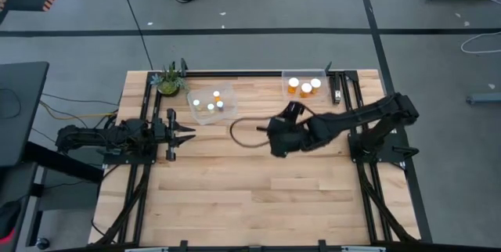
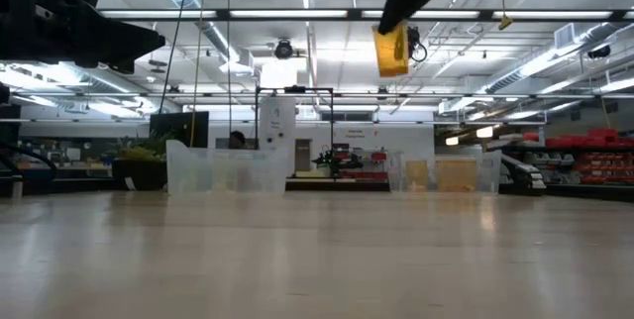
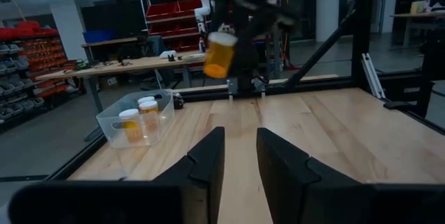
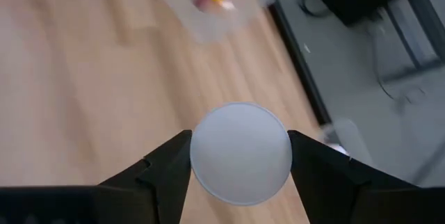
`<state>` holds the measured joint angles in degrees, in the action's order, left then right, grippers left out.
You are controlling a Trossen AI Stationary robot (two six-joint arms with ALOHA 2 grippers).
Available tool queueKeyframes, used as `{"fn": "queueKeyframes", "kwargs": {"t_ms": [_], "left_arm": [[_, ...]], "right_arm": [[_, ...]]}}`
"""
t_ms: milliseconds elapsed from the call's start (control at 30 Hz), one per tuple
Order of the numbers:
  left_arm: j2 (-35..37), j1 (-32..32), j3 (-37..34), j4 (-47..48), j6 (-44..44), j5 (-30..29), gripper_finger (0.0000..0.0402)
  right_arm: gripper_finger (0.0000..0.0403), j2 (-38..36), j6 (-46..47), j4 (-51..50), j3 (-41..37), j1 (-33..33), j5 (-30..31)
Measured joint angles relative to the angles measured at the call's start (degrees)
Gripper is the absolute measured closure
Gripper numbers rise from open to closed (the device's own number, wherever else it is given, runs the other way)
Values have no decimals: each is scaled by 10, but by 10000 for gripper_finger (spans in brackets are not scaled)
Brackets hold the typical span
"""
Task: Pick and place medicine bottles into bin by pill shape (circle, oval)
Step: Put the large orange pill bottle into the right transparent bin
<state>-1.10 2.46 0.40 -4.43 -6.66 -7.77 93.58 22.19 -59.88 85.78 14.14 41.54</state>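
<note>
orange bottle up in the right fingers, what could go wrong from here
The right gripper holds the orange bottle only by its white cap, high above the table; it could slip and drop. The bin already holds three bottles, so lowering it in may knock them.

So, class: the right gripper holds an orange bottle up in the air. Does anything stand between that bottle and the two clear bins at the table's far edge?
Nothing visible does. The right gripper holds the orange bottle above bare wood, and the table is bare between it and both bins. The left gripper waits at the left edge.
</note>
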Motion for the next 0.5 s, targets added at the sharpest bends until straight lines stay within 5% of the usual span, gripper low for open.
{"fn": "queueKeyframes", "kwargs": {"t_ms": [500], "left_arm": [[0, 0, 0, 0, 0, 0, 307]], "right_arm": [[171, 0, -53, -53, 0, -196, 5]]}}
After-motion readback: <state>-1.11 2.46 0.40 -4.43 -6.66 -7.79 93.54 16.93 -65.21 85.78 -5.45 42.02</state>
